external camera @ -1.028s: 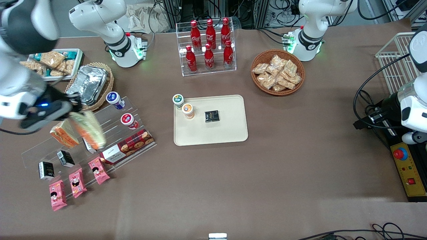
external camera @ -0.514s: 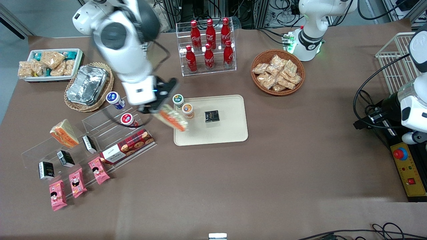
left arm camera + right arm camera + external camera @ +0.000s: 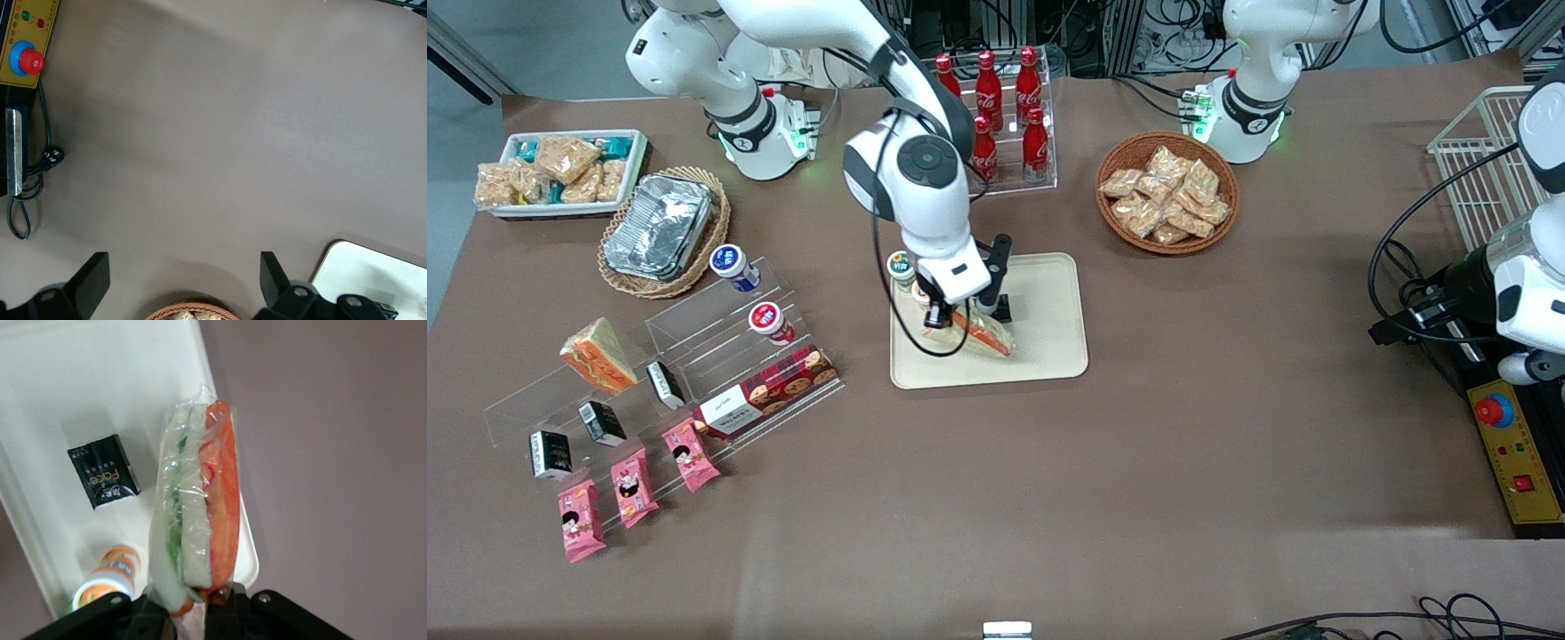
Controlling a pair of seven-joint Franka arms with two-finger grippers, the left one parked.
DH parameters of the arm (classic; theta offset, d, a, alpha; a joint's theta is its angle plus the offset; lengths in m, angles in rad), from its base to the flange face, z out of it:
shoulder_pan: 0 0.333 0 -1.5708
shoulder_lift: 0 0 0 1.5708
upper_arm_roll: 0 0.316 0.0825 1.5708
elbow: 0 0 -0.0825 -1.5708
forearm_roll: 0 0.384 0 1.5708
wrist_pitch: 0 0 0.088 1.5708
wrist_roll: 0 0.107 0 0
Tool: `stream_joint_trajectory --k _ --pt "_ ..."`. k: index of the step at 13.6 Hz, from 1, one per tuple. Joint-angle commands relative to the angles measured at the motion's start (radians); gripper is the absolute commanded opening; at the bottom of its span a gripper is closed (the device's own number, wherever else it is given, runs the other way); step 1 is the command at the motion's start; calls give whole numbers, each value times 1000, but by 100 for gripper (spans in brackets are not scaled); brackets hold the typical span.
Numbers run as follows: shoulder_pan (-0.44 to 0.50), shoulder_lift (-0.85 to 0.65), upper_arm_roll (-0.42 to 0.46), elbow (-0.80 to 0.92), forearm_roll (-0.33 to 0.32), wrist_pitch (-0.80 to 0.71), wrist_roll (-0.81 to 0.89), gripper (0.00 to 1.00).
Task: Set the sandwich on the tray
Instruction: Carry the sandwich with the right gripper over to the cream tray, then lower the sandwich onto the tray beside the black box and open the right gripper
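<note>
My right gripper (image 3: 960,313) is shut on the clear-wrapped sandwich (image 3: 980,335), holding it by one end over the cream tray (image 3: 1049,311). In the right wrist view the sandwich (image 3: 197,500) shows white bread with green and orange filling, hanging from the gripper (image 3: 193,613) above the tray (image 3: 80,380). Whether the sandwich touches the tray I cannot tell. A black packet (image 3: 103,471) and an orange-lidded cup (image 3: 107,573) sit on the tray beside it.
A green-lidded cup (image 3: 902,264) stands at the tray's corner. A rack of cola bottles (image 3: 987,124) stands farther from the camera. A snack basket (image 3: 1167,193) lies toward the parked arm. An acrylic stand with a stubbier wedge (image 3: 598,356), a cookie box (image 3: 769,387) and cups lies toward the working arm's end.
My gripper has carried the sandwich from the acrylic stand across to the tray and lowered it over the tray's near part.
</note>
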Motion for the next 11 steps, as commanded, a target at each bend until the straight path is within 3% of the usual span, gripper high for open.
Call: stream_joint_trajectory --k 1,5,11 --pt "-9 49 19 10 4 44 -110 0" --pt "-25 135 16 5 174 113 -377 0" --pt "-25 202 16 6 195 193 -374 2"
